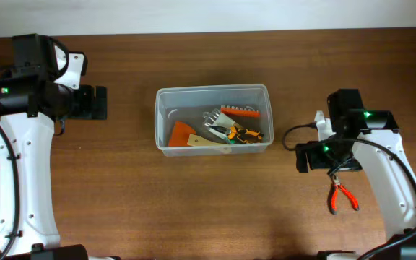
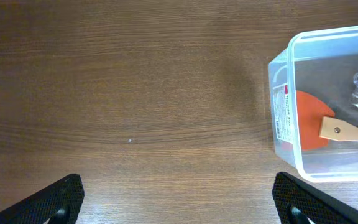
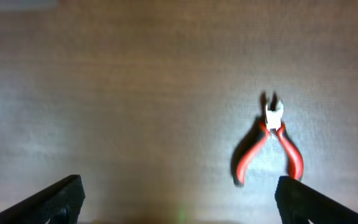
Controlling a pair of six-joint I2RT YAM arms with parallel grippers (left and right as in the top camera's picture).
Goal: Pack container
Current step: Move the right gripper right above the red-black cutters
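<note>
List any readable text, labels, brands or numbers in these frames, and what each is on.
No text can be quoted.
One sticker on the end wall of the container: white with red and dark print, too small and blurred to read.
The pliers: no marking visible.
Nothing else readable in any view.

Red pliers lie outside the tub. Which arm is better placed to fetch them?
Right. The red pliers lie just beside the right tool, which is open and looks down at them. The left tool sits beyond the container, on the far side.
</note>
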